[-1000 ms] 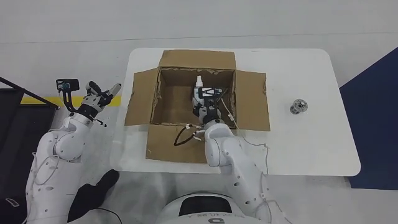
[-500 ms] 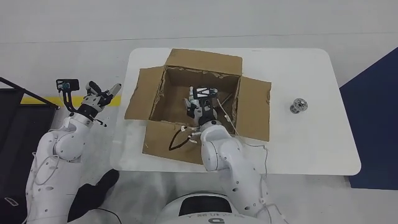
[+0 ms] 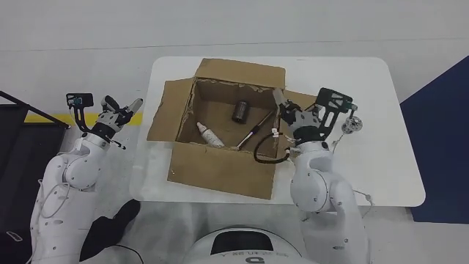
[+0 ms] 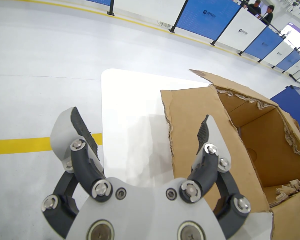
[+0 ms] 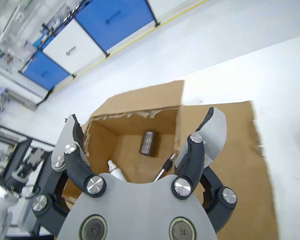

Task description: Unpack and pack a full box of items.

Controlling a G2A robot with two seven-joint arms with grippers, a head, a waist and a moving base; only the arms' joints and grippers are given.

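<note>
My left gripper [image 3: 122,111] hangs at the far left, beyond the left edge of the white table [image 3: 366,81]. Its fingers are spread wide and nothing is between them. In the left wrist view, this gripper [image 4: 140,122] looks toward the cardboard box [image 4: 195,126]. From here the near wall hides the floor of the box, and the picture's edge cuts off its far side.

The box [image 3: 220,172] stands on the left half of the table with all four flaps folded out. Three things lie on its floor, apart from each other. At the left is a white tube [image 3: 209,135]. Toward the far wall is a dark cylinder [image 3: 240,111], lying on its side. At the right is a pen [image 3: 255,130], lying slantwise.

My right gripper [image 3: 284,111] is above the right wall of the box, also wide open and empty. In the right wrist view, this gripper [image 5: 142,117] hides the rear parts of the tube [image 5: 116,172] and the pen [image 5: 165,167]. The cylinder [image 5: 148,146] shows whole.

Further right, a small shiny object [image 3: 352,125] lies on the table. My right wrist partly covers it, and I cannot tell what it is.
</note>
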